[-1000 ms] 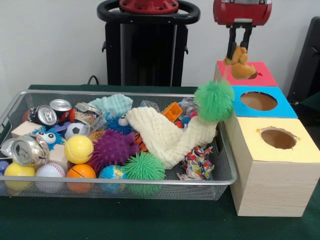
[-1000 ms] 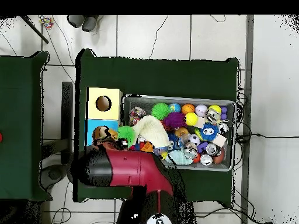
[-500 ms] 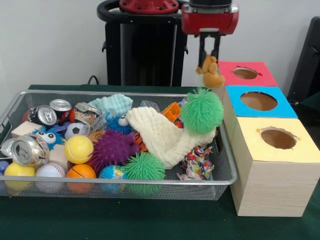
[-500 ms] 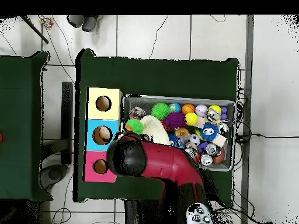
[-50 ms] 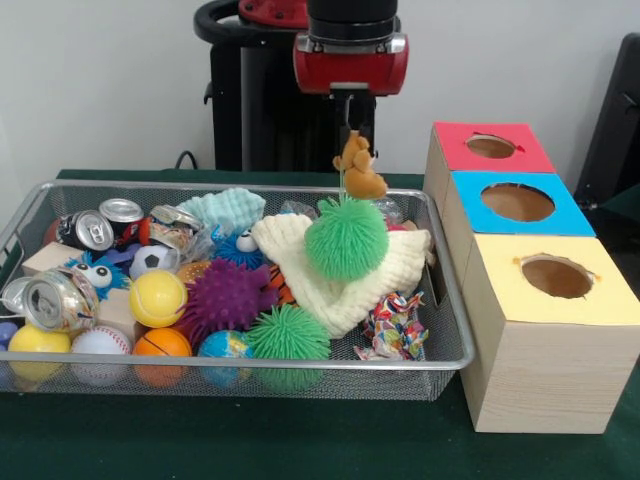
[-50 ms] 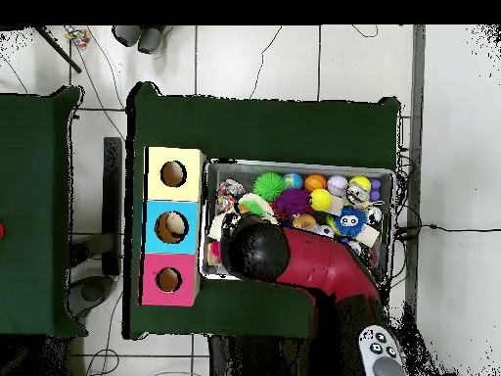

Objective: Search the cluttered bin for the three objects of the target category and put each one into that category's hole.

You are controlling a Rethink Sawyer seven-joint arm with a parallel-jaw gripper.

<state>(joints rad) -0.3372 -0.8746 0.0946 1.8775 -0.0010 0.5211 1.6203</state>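
My gripper (image 5: 350,128) hangs over the right rear part of the wire bin (image 5: 300,365), shut on a small tan plush toy (image 5: 358,170). Just below the toy hangs a green fuzzy ball on a string, over the cream knitted hat (image 5: 320,275) that lies in the bin. To the right stand the red box (image 5: 530,155), the blue box (image 5: 572,215) and the yellow box (image 5: 540,350), each with a round hole on top. In the overhead view the arm (image 6: 256,250) covers the bin's left end and hides the gripper.
The bin holds crushed cans (image 5: 60,300), a yellow ball (image 5: 157,297), a purple spiky ball (image 5: 228,295), a green spiky ball (image 5: 288,335), a small basketball (image 5: 160,345) and several other toys. Seen from overhead, the boxes (image 6: 172,226) line the bin's left side.
The gripper has moved left, from above the red box to above the bin, still holding the tan plush. The green ball has swung left and down with it.
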